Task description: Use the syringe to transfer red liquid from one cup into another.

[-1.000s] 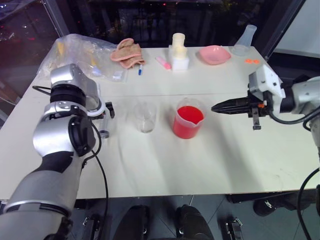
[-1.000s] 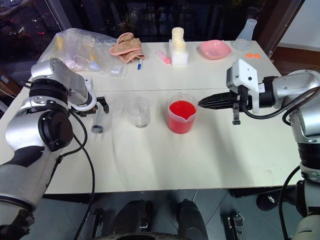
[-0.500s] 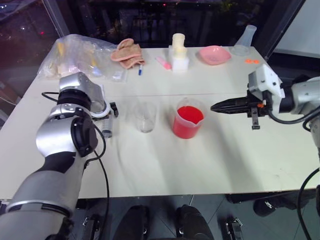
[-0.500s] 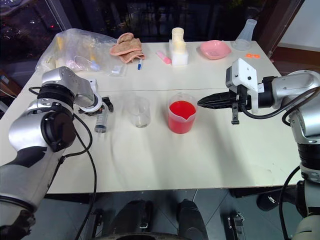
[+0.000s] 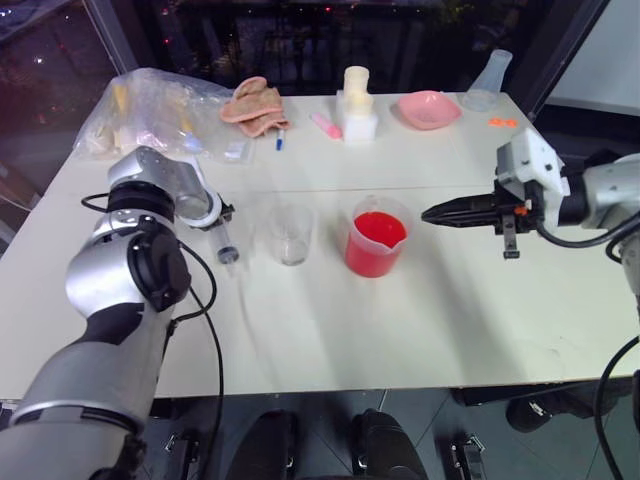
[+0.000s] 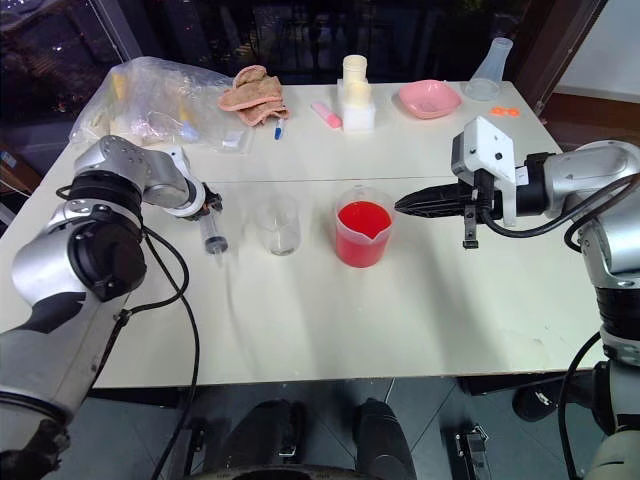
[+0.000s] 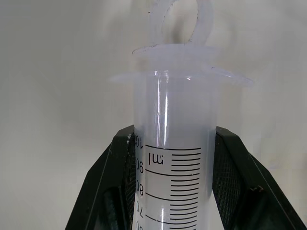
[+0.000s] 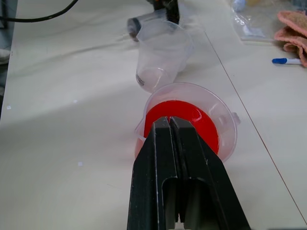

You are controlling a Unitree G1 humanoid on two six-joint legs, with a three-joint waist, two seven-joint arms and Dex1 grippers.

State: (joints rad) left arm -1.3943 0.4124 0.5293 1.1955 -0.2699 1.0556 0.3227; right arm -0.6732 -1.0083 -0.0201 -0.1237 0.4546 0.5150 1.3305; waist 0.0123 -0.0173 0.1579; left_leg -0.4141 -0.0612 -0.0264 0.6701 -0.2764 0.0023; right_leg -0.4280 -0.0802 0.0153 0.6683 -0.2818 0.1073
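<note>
The syringe (image 5: 226,240), clear with dark marks, hangs nozzle-down just above the table, left of the cups. My left gripper (image 5: 217,213) is shut on its barrel; in the left wrist view the black fingers (image 7: 122,163) press both sides of the syringe (image 7: 175,158) below its flange. The smaller clear cup (image 5: 290,235) stands empty at the table's middle. To its right is the spouted beaker (image 5: 377,262) holding red liquid (image 5: 379,230). My right gripper (image 5: 432,213) is shut and empty, hovering level just right of the beaker (image 8: 225,120), pointing at it.
Along the far side of the table lie a crumpled plastic bag (image 5: 160,105), a tan cloth (image 5: 255,100), a blue pen (image 5: 281,138), a pink marker (image 5: 326,125), a white block (image 5: 358,112), a pink dish (image 5: 428,108) and a clear flask (image 5: 490,75).
My left gripper has closed on the syringe, raised it off the table and tipped it nozzle-down, shifting slightly toward the small cup. The right arm has stayed put.
</note>
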